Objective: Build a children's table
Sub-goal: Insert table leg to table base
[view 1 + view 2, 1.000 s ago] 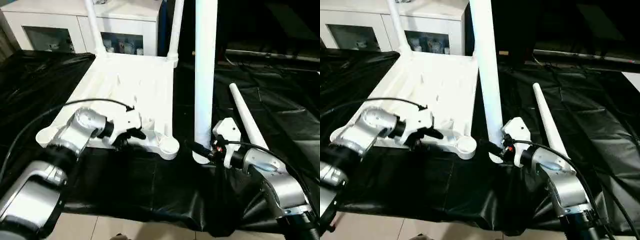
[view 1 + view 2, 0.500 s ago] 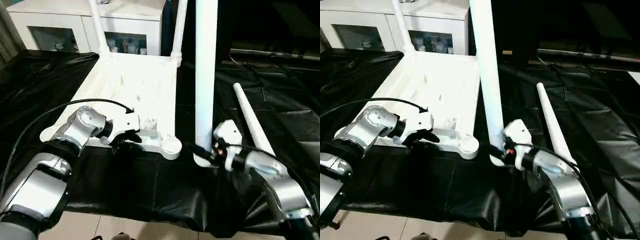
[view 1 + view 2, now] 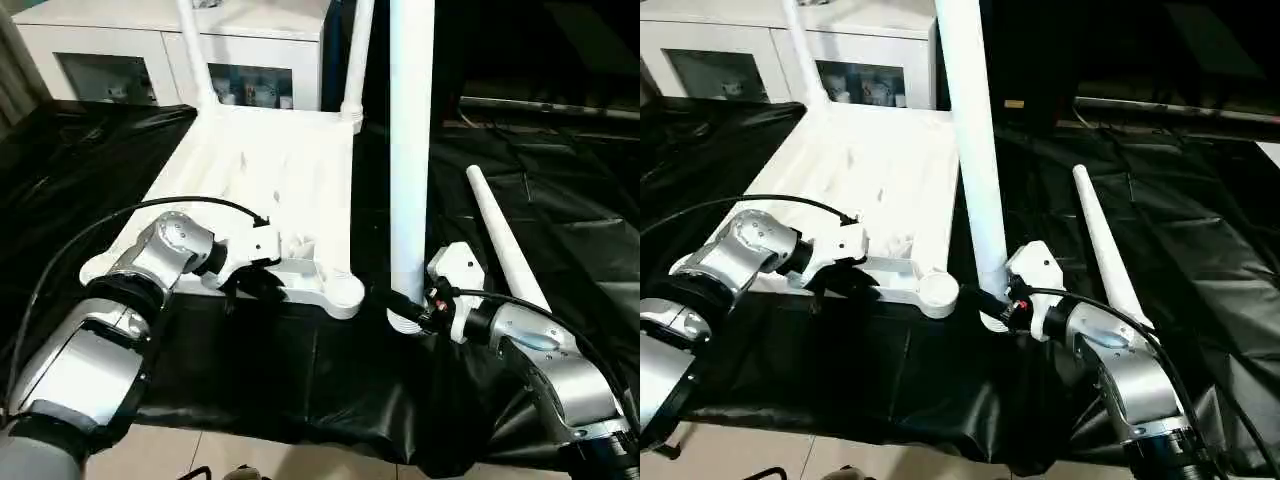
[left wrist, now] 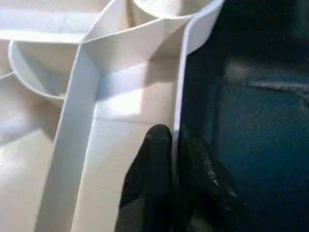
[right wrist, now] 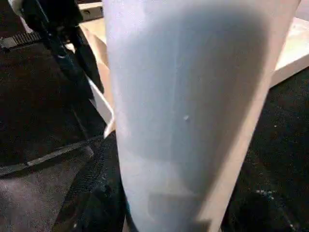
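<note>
2 legs (image 3: 353, 60) socketed in top (image 3: 270, 170) (upside down); left gripper (image 4: 175, 159) pinches rim, right gripper (image 3: 408, 303) clasps leg 3 (image 3: 411, 150); leg 4 (image 3: 500, 240) loose.

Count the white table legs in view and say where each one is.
4: two legs stand in the tabletop's far corner sockets, one upright leg sits in the right claw, one loose leg lies on the black sheet.

surface: black sheet (image 3: 300, 380) | behind: white glass-door cabinet (image 3: 120, 50) | floor: pale tiles (image 3: 260, 455)
</note>
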